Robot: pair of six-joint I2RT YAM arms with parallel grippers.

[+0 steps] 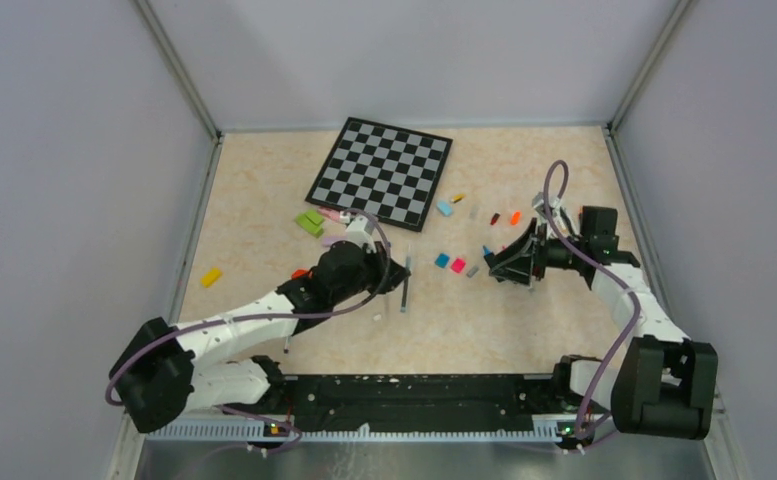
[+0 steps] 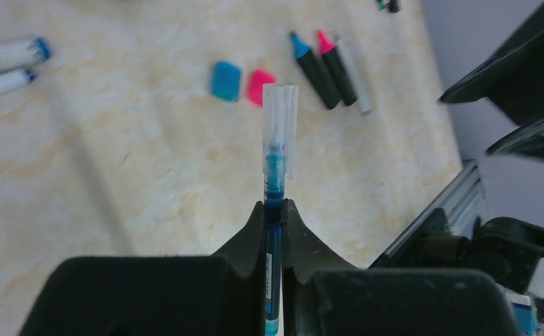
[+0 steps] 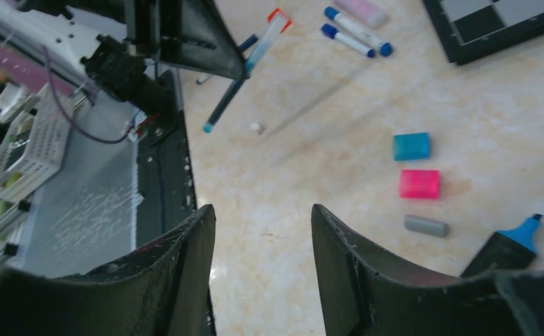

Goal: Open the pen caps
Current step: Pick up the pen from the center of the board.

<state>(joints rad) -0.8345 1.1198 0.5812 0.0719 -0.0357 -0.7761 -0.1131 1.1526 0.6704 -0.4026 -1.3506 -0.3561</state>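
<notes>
My left gripper (image 2: 274, 206) is shut on a thin blue pen (image 2: 274, 238) held above the table. The pen's clear cap (image 2: 280, 126) sits on the end that sticks out past the fingertips. In the top view that gripper (image 1: 389, 268) is at the table's middle, and the pen's capped end points towards the back edge. My right gripper (image 3: 263, 213) is open and empty, a short way right of the pen (image 3: 230, 98). A blue cap (image 3: 411, 146), a pink cap (image 3: 419, 183) and a grey cap (image 3: 426, 225) lie loose between the two grippers.
A checkered board (image 1: 382, 170) lies at the back. Two white markers with blue caps (image 3: 356, 24) rest near it. An uncapped blue highlighter (image 3: 507, 245) lies under my right gripper. Green pieces (image 1: 310, 222) and a yellow one (image 1: 210, 277) lie on the left. More caps (image 1: 515, 216) lie at the right rear.
</notes>
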